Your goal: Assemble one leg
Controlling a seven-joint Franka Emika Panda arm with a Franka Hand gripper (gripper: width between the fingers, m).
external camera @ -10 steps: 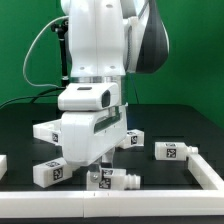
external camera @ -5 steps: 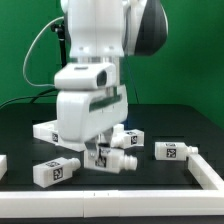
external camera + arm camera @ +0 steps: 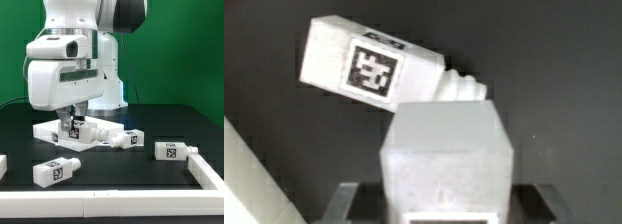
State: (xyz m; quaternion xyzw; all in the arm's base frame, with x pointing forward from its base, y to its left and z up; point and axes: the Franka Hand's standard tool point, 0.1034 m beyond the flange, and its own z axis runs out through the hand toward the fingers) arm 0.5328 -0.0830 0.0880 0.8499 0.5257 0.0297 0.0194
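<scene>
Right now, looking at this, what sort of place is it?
Probably a robotics lab test bench: a white robot arm whose gripper holds a leg, more tagged legs on a black table, and a green backdrop.

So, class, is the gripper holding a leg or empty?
Holding: wrist view shows a leg clamped in the gripper.

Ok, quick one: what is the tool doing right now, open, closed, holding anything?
Tool: closed, holding a leg; the wrist view shows the white block clamped in it.
</scene>
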